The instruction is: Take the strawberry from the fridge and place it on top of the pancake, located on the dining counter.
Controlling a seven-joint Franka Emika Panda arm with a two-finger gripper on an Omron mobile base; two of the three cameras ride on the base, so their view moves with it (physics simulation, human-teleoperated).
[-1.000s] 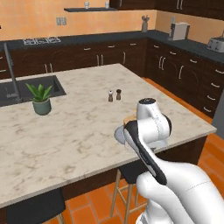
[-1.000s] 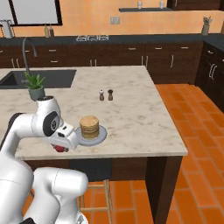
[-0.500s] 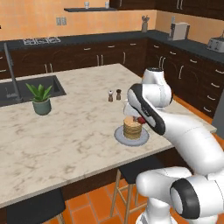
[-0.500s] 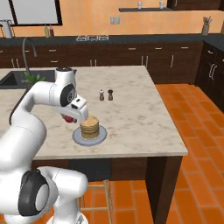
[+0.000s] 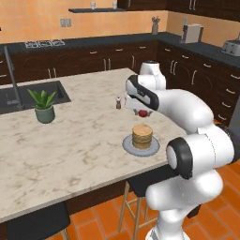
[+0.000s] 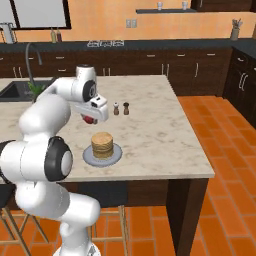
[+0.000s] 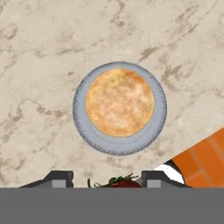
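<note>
Hand (image 5: pixel 143 111) gripping one strawberry (image 7: pixel 125 183), hanging above one pancake (image 7: pixel 119 101) stack, sitting on one plate (image 7: pixel 119 146), two shakers (image 6: pixel 121 108) standing nearby on worktop (image 5: pixel 70 140)

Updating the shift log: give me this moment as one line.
phase: carry | gripper: shut on strawberry | position: above counter, near pancake | plate: bare rim | placed: not yet

A potted green plant (image 5: pixel 43 105) stands just beside the inset sink (image 5: pixel 28 96), whose tall faucet (image 5: pixel 12 77) rises at its edge. Two small shakers (image 6: pixel 121 108) sit side by side, well apart from the sink, toward the counter's middle.
</note>
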